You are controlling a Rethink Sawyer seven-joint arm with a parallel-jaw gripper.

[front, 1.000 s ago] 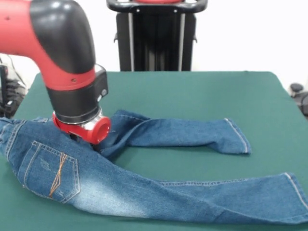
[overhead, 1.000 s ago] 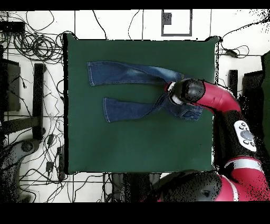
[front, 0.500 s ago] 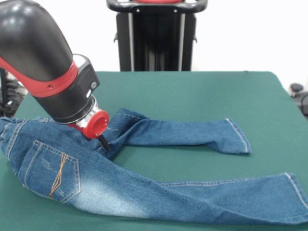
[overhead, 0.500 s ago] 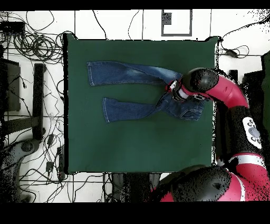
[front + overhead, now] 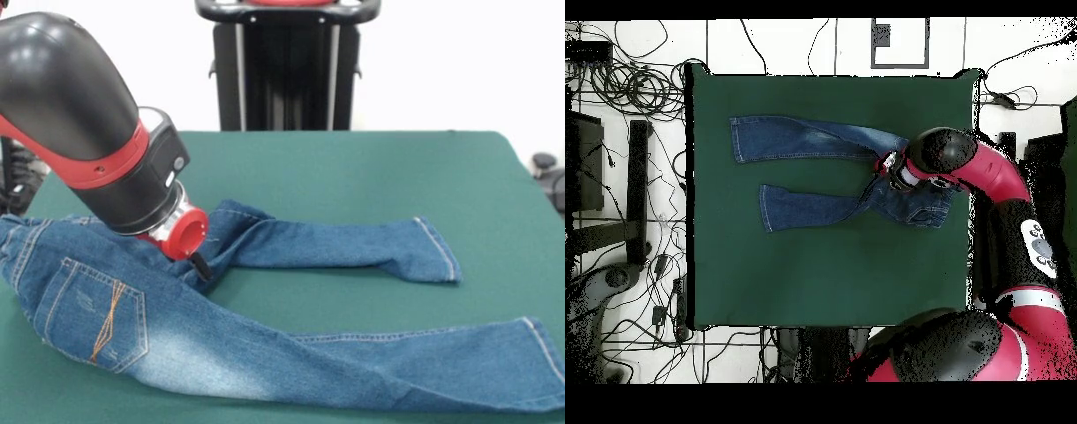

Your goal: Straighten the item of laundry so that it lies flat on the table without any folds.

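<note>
Both legs of the jeans [image 5: 291, 344] spread out, crotch bunched under the gripper [image 5: 201, 265], finger state impossible to tell.

You see the blue jeans [image 5: 221, 344] on the green surface [image 5: 353, 168], seat and stitched pocket beside the tool [image 5: 201, 265]; both legs stretch away from it, the crotch bunched right beneath it.

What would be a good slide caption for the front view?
Red robot arm's gripper pressing at the crotch of blue jeans spread on a green table.
</note>
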